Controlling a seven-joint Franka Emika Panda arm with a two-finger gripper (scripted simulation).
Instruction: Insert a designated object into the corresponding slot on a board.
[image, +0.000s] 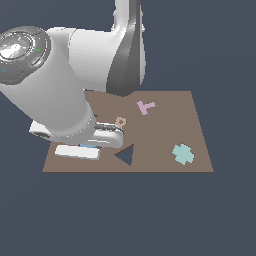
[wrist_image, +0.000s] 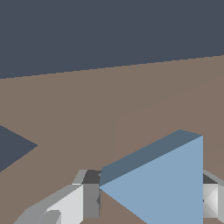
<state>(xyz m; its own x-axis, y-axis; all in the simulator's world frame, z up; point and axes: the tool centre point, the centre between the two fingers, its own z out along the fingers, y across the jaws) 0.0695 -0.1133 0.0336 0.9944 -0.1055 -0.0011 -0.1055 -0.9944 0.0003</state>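
Light-blue triangular block (wrist_image: 168, 183) sits clamped between our pincer (wrist_image: 144, 201) fingers, low over the brown board (image: 165, 130); we judge grasping done, carrying to the triangular slot (image: 126, 156) and insertion left.

You find no writing to read in either view: no label, brand, number or sign stands on the board (image: 165, 135), on the coloured pieces lying on it, or on the arm's white casing. The light-blue triangular block (wrist_image: 166, 183) in the wrist view shows only plain faces.
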